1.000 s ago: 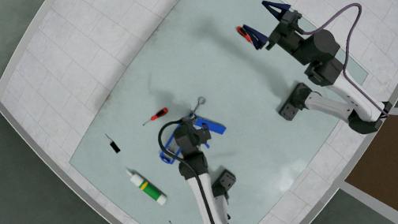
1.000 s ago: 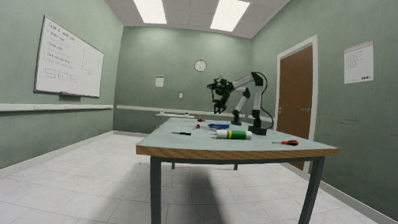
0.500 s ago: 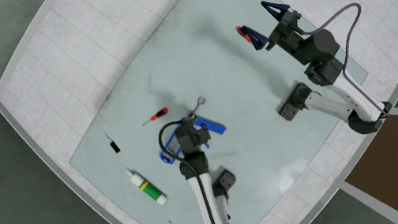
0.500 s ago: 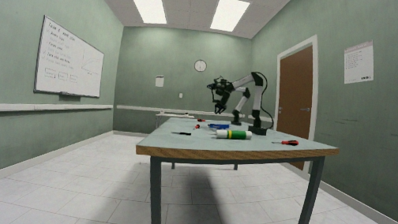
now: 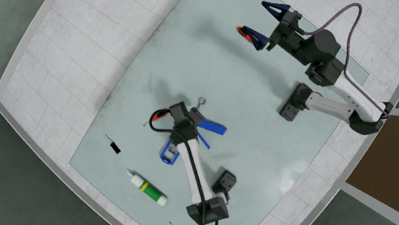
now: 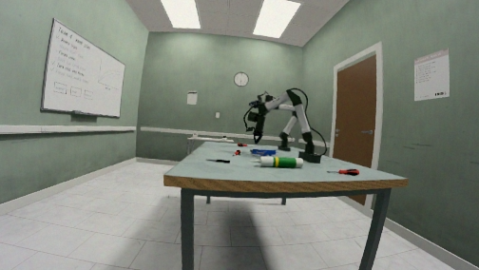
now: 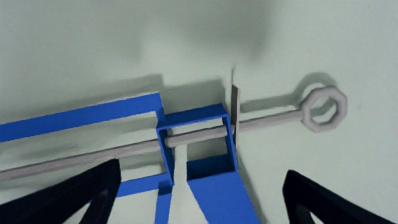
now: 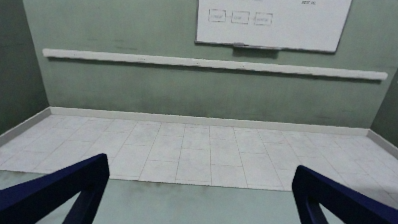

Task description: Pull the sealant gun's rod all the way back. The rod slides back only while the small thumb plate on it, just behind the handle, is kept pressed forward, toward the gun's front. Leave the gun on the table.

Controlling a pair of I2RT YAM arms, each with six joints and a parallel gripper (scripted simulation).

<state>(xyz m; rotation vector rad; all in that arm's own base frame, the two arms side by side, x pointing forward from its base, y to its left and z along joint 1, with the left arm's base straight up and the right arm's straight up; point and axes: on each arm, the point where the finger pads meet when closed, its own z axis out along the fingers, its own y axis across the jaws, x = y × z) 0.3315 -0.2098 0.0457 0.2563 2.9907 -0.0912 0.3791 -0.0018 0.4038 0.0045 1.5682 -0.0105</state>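
"Nearest in the exterior view?"

"Wood-edged table (image 5: 222,71) (image 6: 285,185) (image 7: 350,30) (image 8: 200,205), pale green top, grey legs. Room: green walls (image 5: 24,28) (image 6: 223,57) (image 8: 150,90), pale tiled floor (image 5: 79,40) (image 6: 119,214) (image 8: 195,150), brown door (image 6: 356,119) at 3 o'clock."

"Writing?"

"Whiteboard (image 6: 81,71) (image 8: 280,30) at 10 o'clock, heading starting 'Team', rest smeared; a row of boxes beneath. Wall notice (image 6: 431,76) at 2, print too small. Round clock (image 6: 240,79) at 12."

"Arms, seen from the top?"

"Right arm (image 5: 328,103) (image 6: 285,108) at 2 o'clock; its right gripper (image 5: 253,16) (image 6: 252,104) (image 8: 201,169) spread wide. Left arm (image 5: 194,170) (image 6: 301,119) reaches in from 6; left gripper (image 5: 195,115) (image 6: 257,140) (image 7: 204,167) wide too, nothing gripped."

"And the gun?"

"Blue sealant gun (image 5: 214,127) (image 6: 261,150) (image 7: 225,195) on the table, under the left gripper. Left wrist view: handle toward 5, rod (image 7: 275,120) running from 9 to 3 through the frame, ring (image 7: 341,110) (image 5: 205,101) at its rear end. Much of the rod lies forward of the handle."

"Smaller items, top view?"

"Green-and-white tube (image 5: 150,192) (image 6: 282,163) at 7 o'clock. Red-handled screwdriver (image 5: 159,115) (image 6: 238,152) near the gun. Black-handled tool (image 5: 115,147) (image 6: 221,161) at 8. Smallest: thumb plate (image 7: 235,107), upright just behind the handle."
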